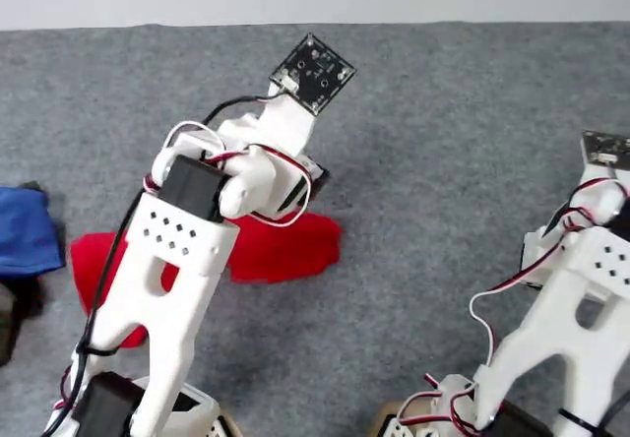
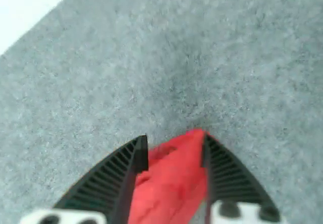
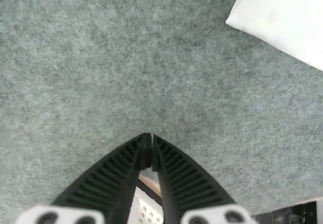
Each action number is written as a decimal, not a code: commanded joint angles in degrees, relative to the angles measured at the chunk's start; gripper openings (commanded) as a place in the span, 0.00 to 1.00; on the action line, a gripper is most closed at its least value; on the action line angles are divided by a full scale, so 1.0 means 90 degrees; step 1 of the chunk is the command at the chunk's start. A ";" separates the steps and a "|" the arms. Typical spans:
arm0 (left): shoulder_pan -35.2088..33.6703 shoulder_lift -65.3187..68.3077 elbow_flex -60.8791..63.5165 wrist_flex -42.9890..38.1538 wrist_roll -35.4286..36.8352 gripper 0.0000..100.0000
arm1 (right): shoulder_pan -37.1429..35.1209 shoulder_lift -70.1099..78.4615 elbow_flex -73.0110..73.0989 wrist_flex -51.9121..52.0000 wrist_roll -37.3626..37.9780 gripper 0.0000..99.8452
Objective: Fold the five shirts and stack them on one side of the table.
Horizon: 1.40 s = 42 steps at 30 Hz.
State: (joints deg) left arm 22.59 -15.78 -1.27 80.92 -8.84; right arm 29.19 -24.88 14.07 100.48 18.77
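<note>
Looking down the left wrist, I see my left gripper [image 2: 174, 139] open above the crumpled red cloth shirt [image 1: 290, 245], which lies on the grey felt-topped bench [image 1: 443, 142] under that arm. The right gripper [image 3: 151, 136] is pressed closed on nothing (over grey felt). A blue cloth shirt [image 1: 25, 230] sits near the red one.

The left arm [image 1: 182, 235] and right arm [image 1: 600, 255] were white plastic with rows of small holes, black servos and looping red, white and black cables. The left gripper [image 2: 174, 141] and right gripper [image 3: 152, 137] had black ribbed fingers on white bases.
</note>
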 commanded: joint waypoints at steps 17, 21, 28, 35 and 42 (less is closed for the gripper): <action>-0.4093 0.0029 -0.0874 0.1133 0.0020 0.24 | -0.4615 0.0650 -0.0068 -0.0591 -0.0068 0.01; -0.5118 0.0029 -0.0611 0.1133 -0.0029 0.24 | -0.5534 0.1548 -0.0469 -0.0630 -0.0361 0.01; -0.6349 0.0029 -0.0044 0.1006 -0.0156 0.24 | -0.7057 0.3043 -0.1592 -0.0737 -0.2364 0.01; -0.7072 -0.0010 0.0552 0.0537 -0.0156 0.24 | -0.7917 0.4518 -0.2803 -0.0786 -0.3897 0.02; -0.7473 -0.0010 0.0581 0.0547 -0.0156 0.24 | -0.8288 0.5446 -0.3643 -0.0777 -0.5284 0.17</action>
State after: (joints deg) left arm -43.52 -15.25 4.18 86.90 -9.54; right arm -44.75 23.65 -14.33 93.63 -24.22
